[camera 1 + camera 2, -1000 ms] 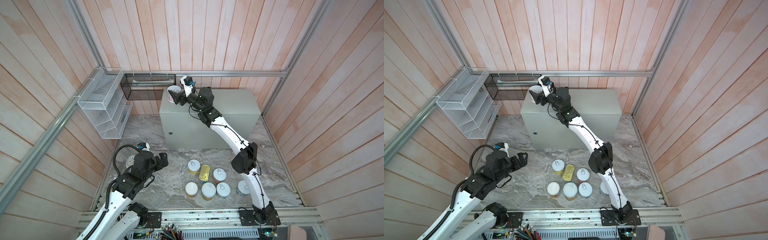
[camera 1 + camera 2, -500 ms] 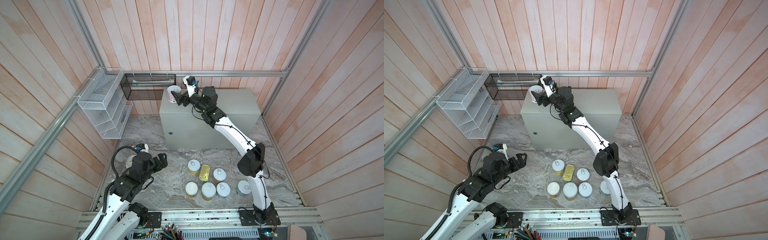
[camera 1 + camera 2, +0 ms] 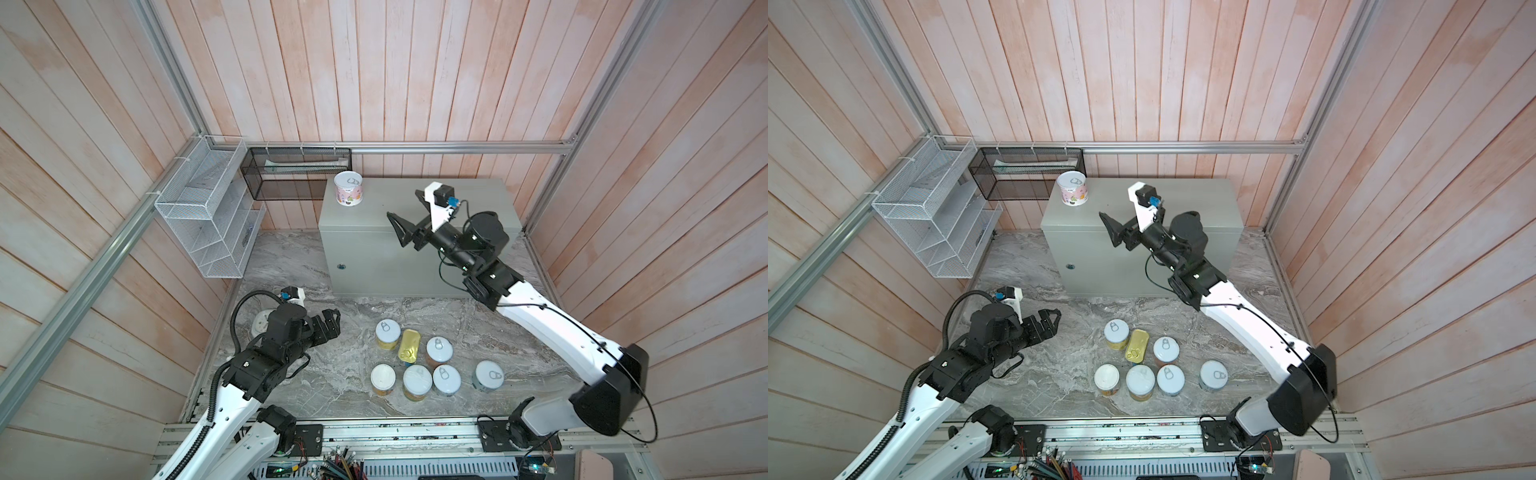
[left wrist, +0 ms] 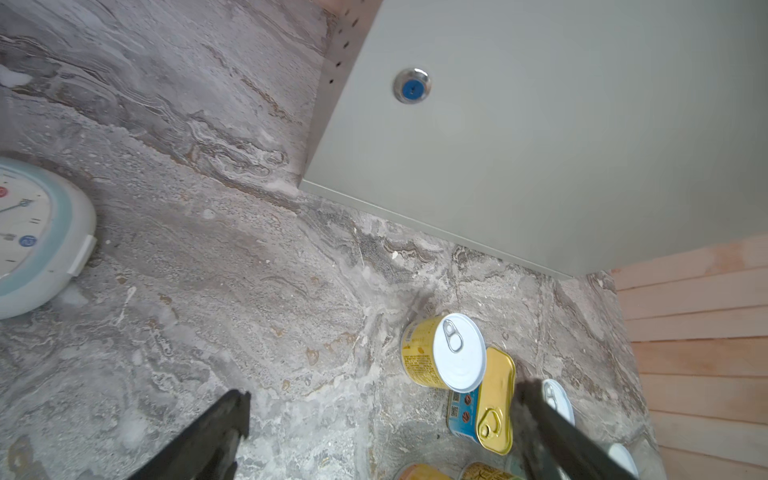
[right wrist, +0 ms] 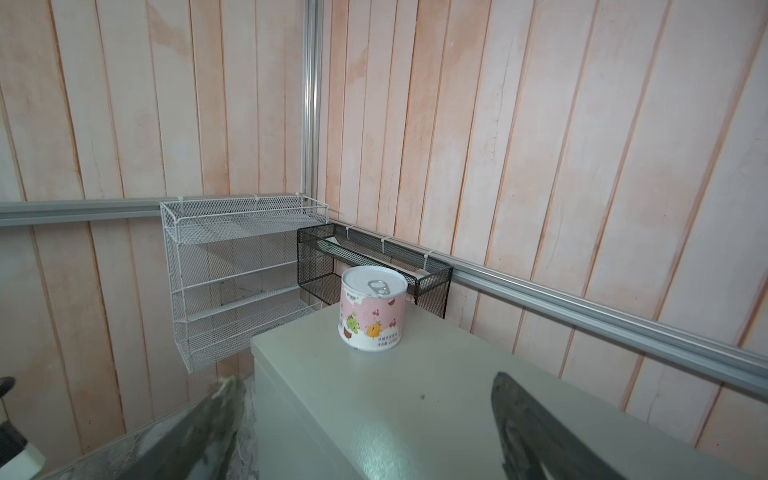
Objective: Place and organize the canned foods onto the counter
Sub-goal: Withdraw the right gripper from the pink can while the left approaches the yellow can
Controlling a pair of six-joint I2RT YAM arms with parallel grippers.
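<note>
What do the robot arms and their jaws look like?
The left arm and right arm have white shells, black joints and black triangular jaws. Each wrist bears a white camera mount with a blue plug. Ribbed black cable follows the left; a thin one the right.

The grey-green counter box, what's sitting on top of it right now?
One pink can stands upright near the back-left corner of the counter. In both top views the right arm hangs over the top's middle and right, hiding some of the surface there.
</note>
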